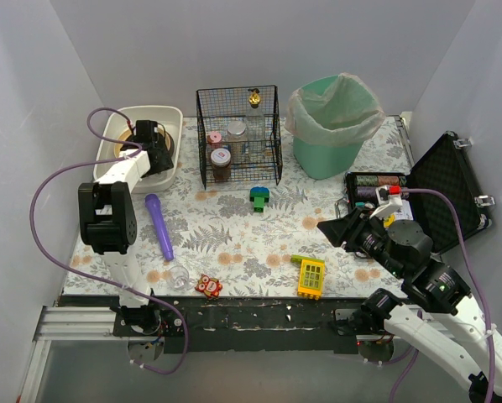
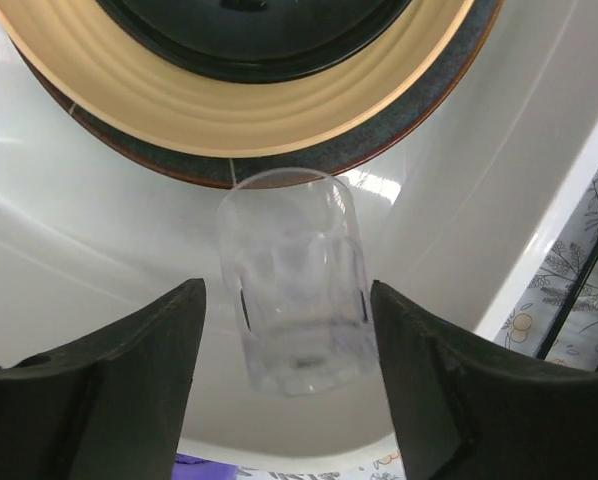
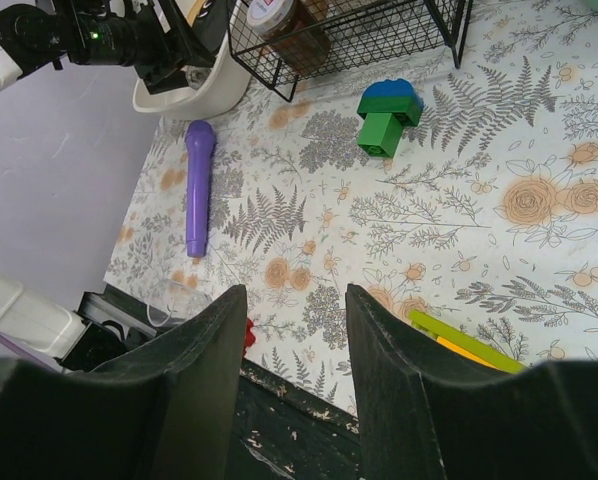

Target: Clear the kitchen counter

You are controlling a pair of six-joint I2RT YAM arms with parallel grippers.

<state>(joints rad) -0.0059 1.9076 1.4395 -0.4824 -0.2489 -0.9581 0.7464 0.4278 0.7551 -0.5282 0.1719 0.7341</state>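
Observation:
The kitchen counter (image 1: 234, 231) has a leaf and flower cloth and a scuffed black front edge. My left gripper (image 1: 157, 158) is open inside the white tub (image 1: 172, 112) at the back left. A clear glass (image 2: 294, 285) lies in the tub between its fingers, with a gap on each side. My right gripper (image 1: 331, 228) is open and empty, hovering above the counter's right front part. In the right wrist view (image 3: 289, 300) it hangs over the black front edge (image 3: 279, 420).
On the counter lie a purple microphone (image 1: 159, 225), a green-blue block (image 1: 259, 197), a yellow-green toy (image 1: 311, 274), a red toy (image 1: 208, 286) and a clear cup (image 1: 180, 277). A wire basket (image 1: 238, 134), a green bin (image 1: 335, 122) and an open black case (image 1: 452, 193) stand behind. Stacked plates (image 2: 229, 110) lie in the tub.

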